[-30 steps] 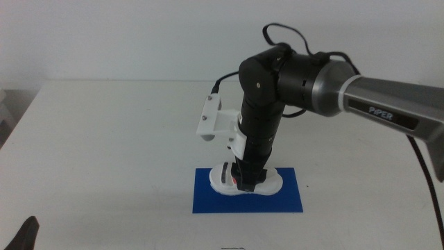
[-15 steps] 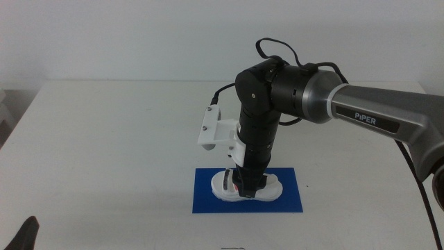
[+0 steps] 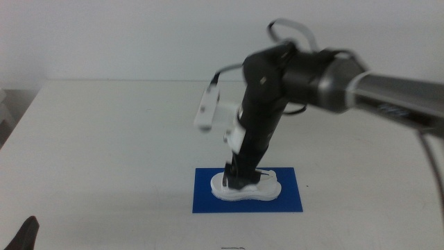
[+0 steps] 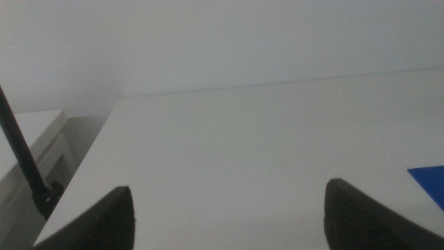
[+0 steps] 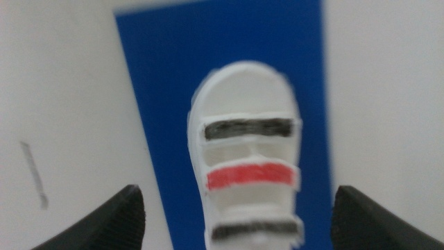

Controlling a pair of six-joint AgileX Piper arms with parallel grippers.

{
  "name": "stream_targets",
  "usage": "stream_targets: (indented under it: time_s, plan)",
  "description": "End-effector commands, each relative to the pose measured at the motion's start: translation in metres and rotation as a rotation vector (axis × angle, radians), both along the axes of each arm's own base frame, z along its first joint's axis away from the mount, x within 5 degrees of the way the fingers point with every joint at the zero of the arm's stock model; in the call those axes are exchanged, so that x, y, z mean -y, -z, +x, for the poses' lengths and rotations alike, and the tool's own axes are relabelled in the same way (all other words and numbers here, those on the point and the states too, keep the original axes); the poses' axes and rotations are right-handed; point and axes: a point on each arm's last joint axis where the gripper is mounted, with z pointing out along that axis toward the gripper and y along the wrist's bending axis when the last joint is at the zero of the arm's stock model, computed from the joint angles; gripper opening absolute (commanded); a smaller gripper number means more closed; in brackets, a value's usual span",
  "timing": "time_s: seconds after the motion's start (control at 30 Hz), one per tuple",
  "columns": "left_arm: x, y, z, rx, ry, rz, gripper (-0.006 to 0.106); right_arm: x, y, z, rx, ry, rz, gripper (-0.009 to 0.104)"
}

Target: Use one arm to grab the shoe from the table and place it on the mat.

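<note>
The right gripper (image 3: 239, 173) has let go and is lifting, its jaws spread wide of the shoe (image 3: 246, 186), which now lies on the mat (image 3: 288, 198) at lower centre. The placement looks done. The left gripper (image 3: 24, 232) waits, open, lower left.

Counted on the table (image 3: 104, 139): one shoe (image 3: 245, 187), one mat (image 3: 288, 198).

Straps on the shoe, per right wrist view: three in total, two dark, one red, the red between the dark ones.

Arms: two. One arm (image 3: 305, 76) fully in the middle view, entering from the right; the other seen only as a dark tip at the bottom-left corner.

Grippers: two, namely right gripper (image 3: 239, 175) and left gripper (image 4: 229, 215). Jaws per gripper: two, both pairs spread apart.
</note>
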Motion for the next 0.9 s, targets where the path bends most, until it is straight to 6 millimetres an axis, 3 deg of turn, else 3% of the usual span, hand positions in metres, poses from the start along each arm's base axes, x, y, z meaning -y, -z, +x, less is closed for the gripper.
stream_targets:
  time_s: [0.0, 0.17, 0.37, 0.57, 0.73, 0.87]
  plan:
    - [0.0, -0.01, -0.001, 0.105, 0.002, -0.027, 0.094, 0.017, -0.072, -0.009, 0.152, 0.074, 0.159, 0.077]
    - [0.0, -0.01, -0.001, 0.105, 0.002, -0.027, 0.094, 0.079, -0.116, -0.037, 0.308, 0.357, 0.371, 0.076]
    - [0.0, -0.01, -0.001, 0.105, 0.002, -0.027, 0.094, 0.154, -0.131, -0.089, 0.482, 0.676, 0.664, 0.075]
    - [0.0, -0.01, -0.001, 0.105, 0.002, -0.027, 0.094, 0.199, -0.121, -0.144, 0.592, 0.822, 0.841, 0.075]
    - [0.0, -0.01, -0.001, 0.105, 0.002, -0.027, 0.094, 0.22, -0.105, -0.19, 0.709, 0.829, 1.014, 0.075]
    - [0.0, -0.01, -0.001, 0.105, 0.002, -0.027, 0.094, 0.234, -0.08, -0.223, 0.782, 0.816, 1.11, 0.075]
